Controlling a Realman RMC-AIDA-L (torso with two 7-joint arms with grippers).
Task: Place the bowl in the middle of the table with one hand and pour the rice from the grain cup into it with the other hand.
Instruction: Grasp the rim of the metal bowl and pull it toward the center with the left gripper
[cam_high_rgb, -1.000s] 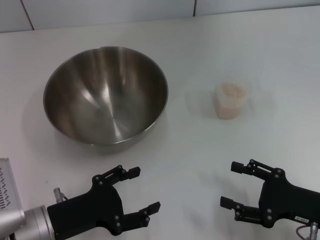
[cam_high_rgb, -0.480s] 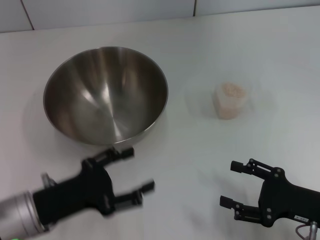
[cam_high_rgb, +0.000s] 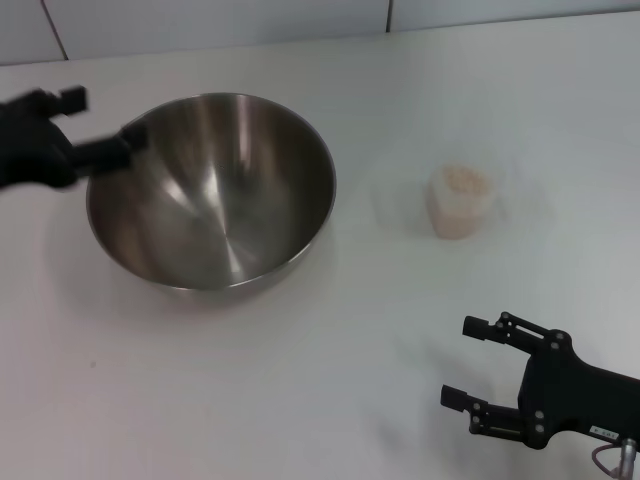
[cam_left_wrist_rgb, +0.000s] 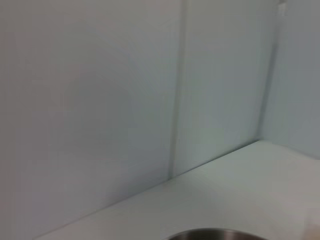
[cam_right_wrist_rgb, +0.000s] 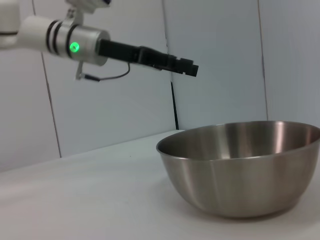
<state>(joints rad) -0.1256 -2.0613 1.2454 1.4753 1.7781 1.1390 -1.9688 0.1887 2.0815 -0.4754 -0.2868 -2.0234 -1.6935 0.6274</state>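
The steel bowl (cam_high_rgb: 215, 190) stands upright on the white table (cam_high_rgb: 330, 380), left of centre. It also shows in the right wrist view (cam_right_wrist_rgb: 245, 170), and its rim shows in the left wrist view (cam_left_wrist_rgb: 215, 234). My left gripper (cam_high_rgb: 100, 125) is open and empty, raised at the bowl's far left rim; the right wrist view shows it (cam_right_wrist_rgb: 170, 62) hovering above the rim without touching. The clear grain cup (cam_high_rgb: 462, 203) with rice (cam_high_rgb: 465, 181) stands upright to the bowl's right. My right gripper (cam_high_rgb: 460, 362) is open and empty near the front edge, well short of the cup.
A pale panelled wall (cam_high_rgb: 220, 20) runs along the table's far edge, close behind the bowl. Bare tabletop lies between the bowl and the cup and in front of both.
My left gripper has swung from the table's front edge up and away to the bowl's far left rim. The bowl, the cup and my right gripper have not moved.
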